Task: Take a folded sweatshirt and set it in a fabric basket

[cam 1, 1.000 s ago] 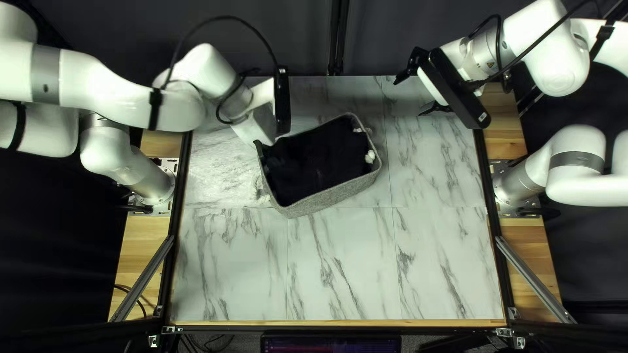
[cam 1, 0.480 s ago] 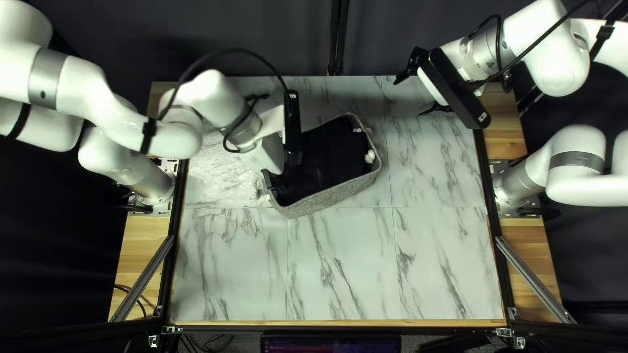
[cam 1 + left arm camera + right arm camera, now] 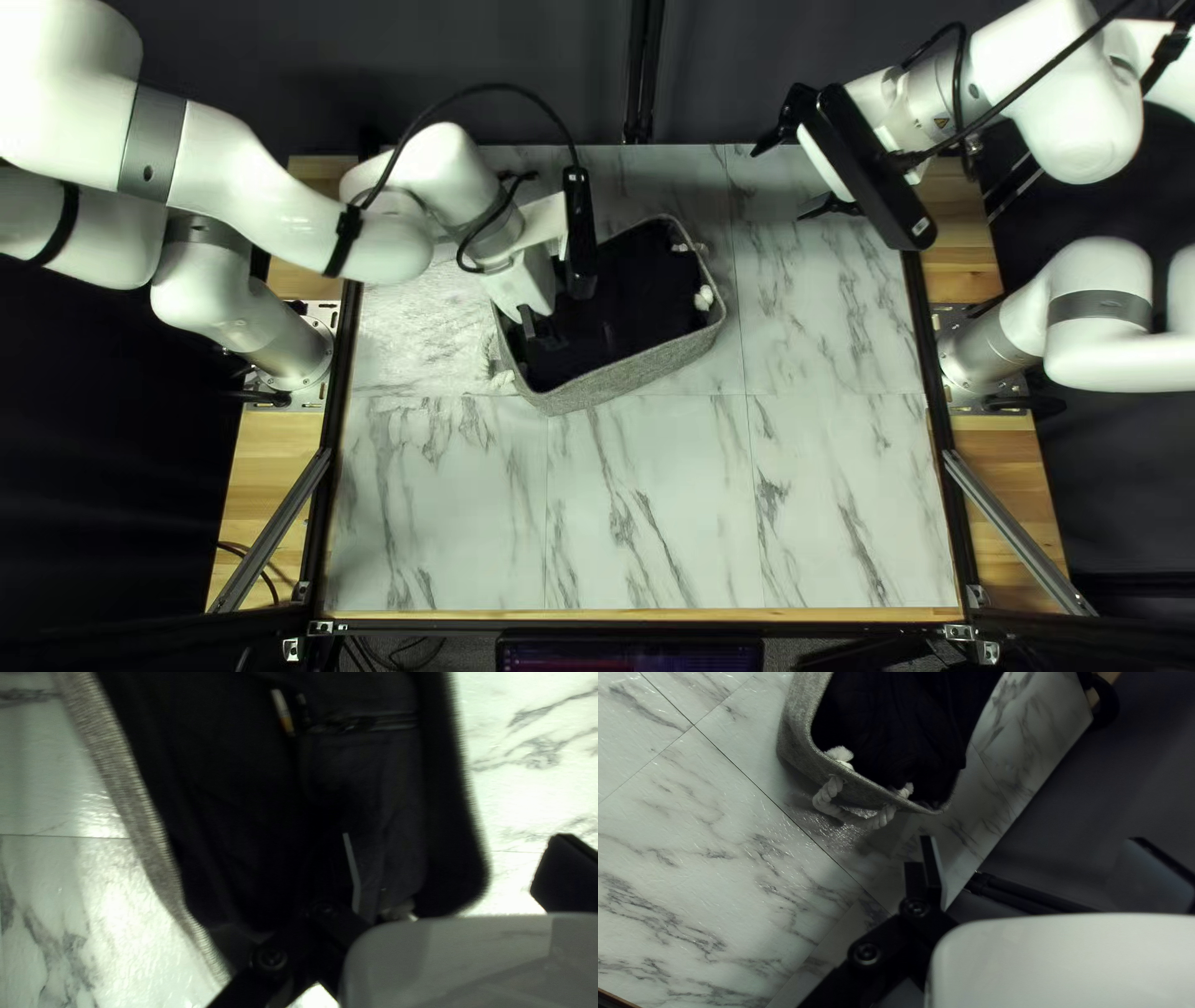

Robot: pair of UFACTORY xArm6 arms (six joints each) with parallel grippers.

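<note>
Left wrist view alone shows a zipper [image 3: 380,723] on the dark sweatshirt [image 3: 367,771].

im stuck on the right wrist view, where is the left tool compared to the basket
Observer: The left tool is over the end of the fabric basket away from the right tool.
Operator: is it gripping the dark cloth
Observer: No, it is open; the dark cloth is not pinched between its fingers.
Operator: any detail on the cloth over there
Observer: Yes, a zipper, with a small white and orange tag beside it.
</note>
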